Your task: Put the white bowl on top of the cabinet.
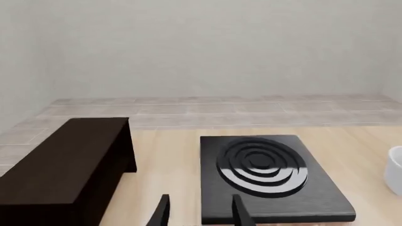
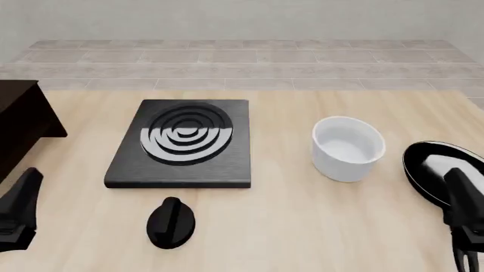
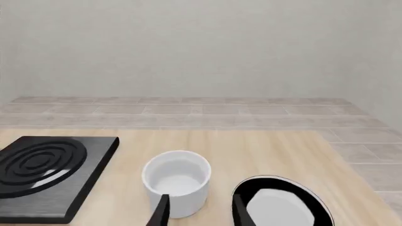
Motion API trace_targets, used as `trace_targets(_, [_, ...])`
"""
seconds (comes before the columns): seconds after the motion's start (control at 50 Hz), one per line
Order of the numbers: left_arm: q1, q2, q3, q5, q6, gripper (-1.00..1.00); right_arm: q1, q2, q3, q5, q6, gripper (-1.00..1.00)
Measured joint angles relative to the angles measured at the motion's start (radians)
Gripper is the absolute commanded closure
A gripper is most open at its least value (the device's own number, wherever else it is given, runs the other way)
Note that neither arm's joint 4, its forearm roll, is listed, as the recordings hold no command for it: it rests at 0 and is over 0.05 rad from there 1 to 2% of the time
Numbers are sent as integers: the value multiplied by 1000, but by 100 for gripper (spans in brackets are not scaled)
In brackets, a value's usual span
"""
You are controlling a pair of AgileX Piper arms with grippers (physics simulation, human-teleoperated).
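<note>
Front view and both wrist views: white bowl not yet picked up

Front view. Pale wooden counter (image 2: 302, 226). White bowl (image 2: 348, 148) stands upright on the right half, empty, touched by nothing. Black frying pan (image 2: 438, 170) just beside it to the right, a narrow gap between them. Stove plate (image 2: 183, 144) left of centre; a black knob (image 2: 172, 222) lies in front of it. Cabinet (image 2: 21, 127) at the far left edge, only a corner seen, well apart from the bowl. Both arms show only as dark links at the lower corners; finger state cannot be told from here.

Left wrist view. Left gripper (image 1: 199, 212): fingers spread, nothing between them, pointed at the stove plate's near edge. Cabinet's flat top shows bare. A sliver of the bowl sits at the picture's border.

Right wrist view. Right gripper (image 3: 199, 210): fingers spread, holding nothing; one fingertip overlaps the bowl's wall in the picture, the other the pan's rim.

Step in hand, judged: approach and grasp. The right arm lies nearer. Recommended: centre on the bowl's wall away from the pan, pinch the thick rim, lift straight up clear of the pan, carry level across the stove plate, set down flat well inside the cabinet top's edges.
</note>
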Motion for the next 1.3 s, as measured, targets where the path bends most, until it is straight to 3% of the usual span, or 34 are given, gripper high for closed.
trace_targets(0.54, [-18,-15,-78,67,-15,-100,4,-1,-2,0,-7,-100])
trace_targets(0.92, [-23,11,-278,210,-34,-100,3,-3,-7,6,-8,-100])
trace_targets(1.3, [-151,261,-501,218,-19,-100,1,-4,-9,9,-7,-100])
